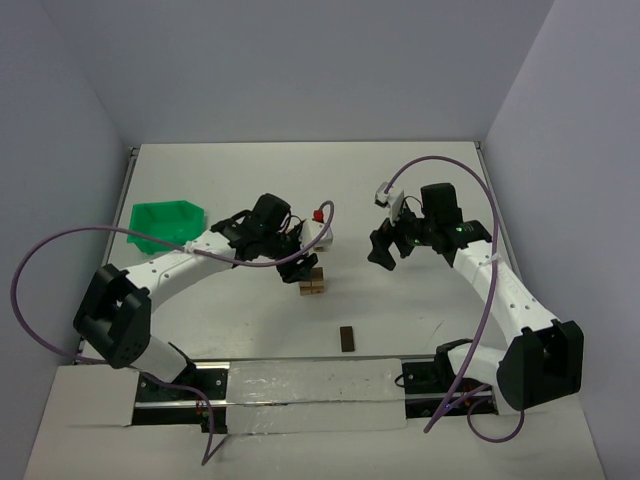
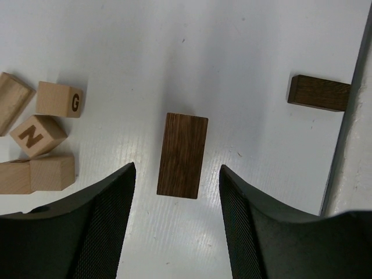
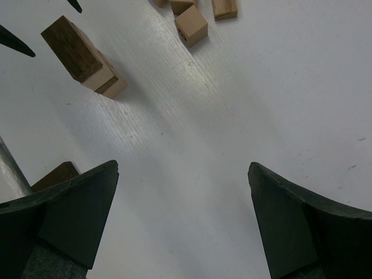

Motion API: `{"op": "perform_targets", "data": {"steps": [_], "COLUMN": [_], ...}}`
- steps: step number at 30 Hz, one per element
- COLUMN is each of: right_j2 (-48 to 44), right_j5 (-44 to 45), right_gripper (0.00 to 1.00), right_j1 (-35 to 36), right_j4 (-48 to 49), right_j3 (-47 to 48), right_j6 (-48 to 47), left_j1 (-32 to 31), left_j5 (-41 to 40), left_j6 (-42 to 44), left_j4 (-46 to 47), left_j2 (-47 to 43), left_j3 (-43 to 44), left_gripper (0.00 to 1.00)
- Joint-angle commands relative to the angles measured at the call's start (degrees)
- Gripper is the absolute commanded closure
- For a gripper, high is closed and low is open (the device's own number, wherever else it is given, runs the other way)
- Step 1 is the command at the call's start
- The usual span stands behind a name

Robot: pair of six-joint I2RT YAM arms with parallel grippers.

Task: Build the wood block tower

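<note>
our left gripper [image 2: 176, 168] hangs over the tower [image 3: 87, 61], which stands about mid-table, between the two arms. its jaws are released and stand apart on either side of the dark block [image 2: 182, 154], with a strip of table [image 2: 232, 52] showing on each side, so nothing is grasped. from the right wrist view that dark block lies as the top layer, over lighter wood beneath. we judge the step in hand to be letting go of this piece and getting clear of it.

to do it well, we should lift straight up, keeping both fingers [image 2: 104, 221] off the block's long sides. the gap looks slightly narrower on the right finger's side, so that is the one to watch. any sideways drift or twist of the wrist while the tips are level with the top layer could slide it off or rock the stack. only once the tips are above the top should we swing away.

our right gripper [image 3: 183, 168] is released too, wide and empty, well to the right of the tower, and it should stay out.

for the next piece, the loose wood blocks [image 2: 40, 133], two of them lettered, lie flat near the tower, and a second dark block [image 1: 347, 338] lies on the near side of it.
</note>
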Motion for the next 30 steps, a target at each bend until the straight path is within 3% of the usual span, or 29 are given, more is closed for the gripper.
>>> {"op": "perform_targets", "data": {"steps": [1, 7, 11, 17, 24, 30], "right_j2": [-3.89, -7.13, -7.65, -6.8, -4.46, -2.37], "right_j5": [-1.95, -2.04, -1.04, -0.68, 0.12, 0.45], "right_gripper": [0.0, 0.0, 0.0, 0.0, 0.0, 0.0], "right_j1": [-0.4, -0.37, -0.4, -0.37, -0.41, -0.49], "right_j4": [-0.72, -3.37, -3.5, -1.61, -1.3, -1.27], "right_j3": [-0.93, -3.41, -3.71, -4.32, -3.69, -2.95], "right_j6": [-2.92, -6.28, -5.84, -3.42, -2.04, -1.6], "left_j1": [0.55, 5.55, 11.09, 16.43, 19.67, 19.68], "left_j5": [3.52, 6.37, 3.07, -0.61, 5.17, 7.01], "left_j6": [-0.78, -4.52, -7.56, -1.88, 7.02, 8.07], "left_j4": [2.19, 5.92, 7.37, 2.54, 1.06, -0.81], "left_j2": [-6.96, -10.42, -9.08, 0.68, 12.01, 19.05], "left_j3": [1.85, 0.42, 1.59, 7.23, 12.25, 17.46], "left_gripper": [0.33, 0.32, 0.33, 0.37, 0.33, 0.29]}}
